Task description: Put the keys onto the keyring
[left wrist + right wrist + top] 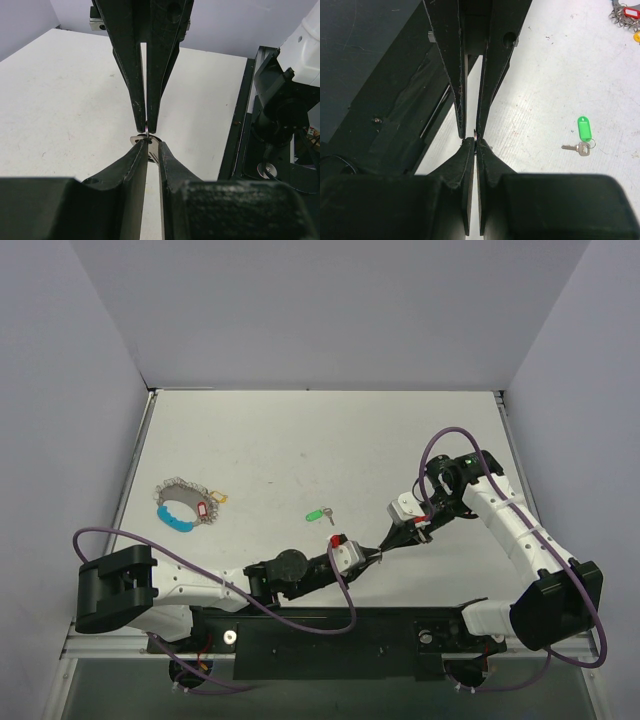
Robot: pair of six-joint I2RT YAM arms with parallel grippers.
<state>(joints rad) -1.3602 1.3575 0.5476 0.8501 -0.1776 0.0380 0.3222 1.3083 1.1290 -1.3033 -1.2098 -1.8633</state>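
Looking left, I see the keyring [178, 518] flat on the table [300, 440], with the green-tagged key [320, 513] well apart at mid-table. Further right, my left gripper [150, 144] and right gripper [476, 142] meet tip to tip, both clenched on a small silver thing [136, 139].

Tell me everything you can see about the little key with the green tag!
The key is tiny and silvery and looks like metal. A thin little ring joins its head to a bright green oblong tag that looks like plastic. It all lies flat on the white table, near the middle of it. Nothing but the table touches it. The big keyring lies apart from it, farther left in the top view.
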